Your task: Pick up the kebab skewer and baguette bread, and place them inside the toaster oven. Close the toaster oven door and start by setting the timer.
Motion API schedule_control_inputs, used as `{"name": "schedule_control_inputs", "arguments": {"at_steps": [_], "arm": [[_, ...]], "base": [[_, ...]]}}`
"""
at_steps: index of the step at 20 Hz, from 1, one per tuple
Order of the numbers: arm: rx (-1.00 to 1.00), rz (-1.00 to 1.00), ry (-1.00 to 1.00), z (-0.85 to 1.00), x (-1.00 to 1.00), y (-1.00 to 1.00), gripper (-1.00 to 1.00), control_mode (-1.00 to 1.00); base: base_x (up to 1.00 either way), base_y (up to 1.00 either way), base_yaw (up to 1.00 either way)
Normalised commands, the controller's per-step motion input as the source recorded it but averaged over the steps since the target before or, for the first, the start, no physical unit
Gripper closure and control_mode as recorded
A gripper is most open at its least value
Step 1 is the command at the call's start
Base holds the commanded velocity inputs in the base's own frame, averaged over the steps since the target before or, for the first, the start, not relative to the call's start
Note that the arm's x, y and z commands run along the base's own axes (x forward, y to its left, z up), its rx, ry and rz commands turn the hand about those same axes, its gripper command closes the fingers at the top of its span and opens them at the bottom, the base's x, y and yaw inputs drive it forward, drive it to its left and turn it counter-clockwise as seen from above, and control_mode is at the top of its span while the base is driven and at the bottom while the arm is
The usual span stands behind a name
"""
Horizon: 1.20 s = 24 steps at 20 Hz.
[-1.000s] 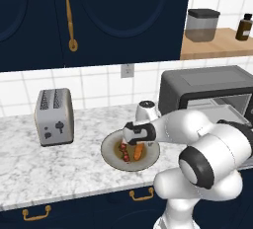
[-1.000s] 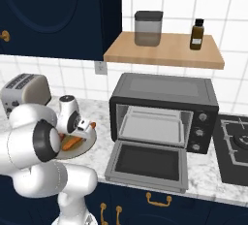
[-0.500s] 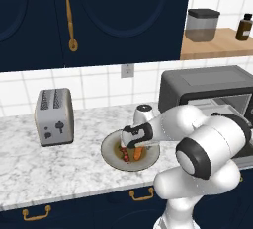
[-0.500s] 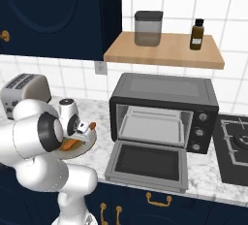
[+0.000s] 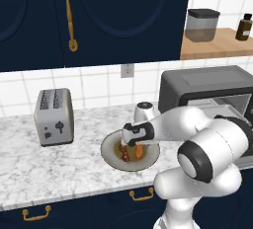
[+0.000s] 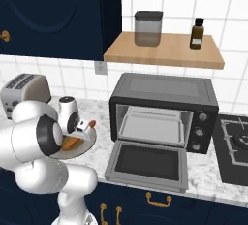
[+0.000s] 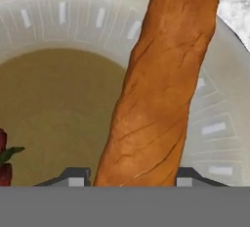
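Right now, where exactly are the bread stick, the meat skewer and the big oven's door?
baguette bread (image 7: 161, 99), hand view, middle of the loaf's crust.
kebab skewer (image 5: 124, 152), left base view, red chunks on the plate.
toaster oven door (image 6: 147, 162), right base view, dark window of the lowered panel.

Even, bright light across the whole kitchen, no glare on the marble tabletop (image 5: 59, 169). Only a soft, faint shadow under the plate (image 5: 109, 156). Both base views are crisp to the edges; the hand view is softer, the baguette bread (image 7: 161, 89) slightly blurred up close.
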Motion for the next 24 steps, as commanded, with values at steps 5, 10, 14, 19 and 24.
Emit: {"name": "schedule_control_inputs", "arguments": {"at_steps": [5,10,14,19,24], "arm": [[0.02,-0.01,0.00,0.80,-0.19,-0.01,1.00,-1.00],[0.04,-0.05,0.00,0.81,-0.43,-0.08,1.00,-1.00],[0.08,-0.09,0.00,0.69,-0.49,-0.26,1.00,-1.00],[0.08,-0.11,0.00,0.56,-0.51,-0.34,1.00,-1.00],[0.06,-0.15,0.00,0.46,-0.49,-0.34,1.00,-1.00]], "base": [[0.00,0.00,0.00],[0.00,0.00,0.00],[0.00,0.00,0.00],[0.00,0.00,0.00],[0.00,0.00,0.00]]}}
